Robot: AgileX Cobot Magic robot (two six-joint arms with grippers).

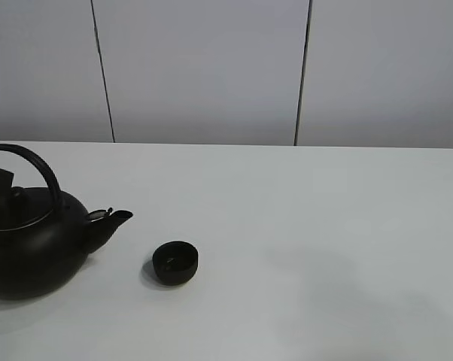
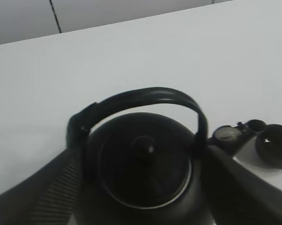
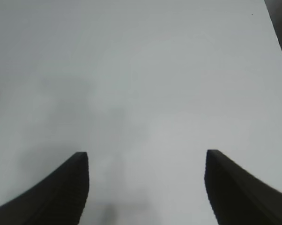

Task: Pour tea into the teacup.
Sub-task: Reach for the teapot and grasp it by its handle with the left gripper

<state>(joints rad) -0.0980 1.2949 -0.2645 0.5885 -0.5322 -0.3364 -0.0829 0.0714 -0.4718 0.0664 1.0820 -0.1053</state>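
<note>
The small black teacup (image 1: 174, 262) stands on the white table, just right of the spout (image 1: 110, 222) of a big black teapot (image 1: 31, 252) at the left edge. In the left wrist view my left gripper (image 2: 141, 150) straddles the teapot (image 2: 141, 187). One finger (image 2: 42, 197) is on one side of the arched handle (image 2: 145, 96), the other finger (image 2: 244, 187) on the side near the spout. The teacup (image 2: 274, 146) shows just beyond the spout. My right gripper (image 3: 146, 153) hangs open over bare table with nothing between its fingers. It is out of the exterior view.
The white table (image 1: 324, 226) runs back to a grey panelled wall (image 1: 211, 68) with two dark seams. A dark strip (image 3: 280, 28) shows at one corner of the right wrist view.
</note>
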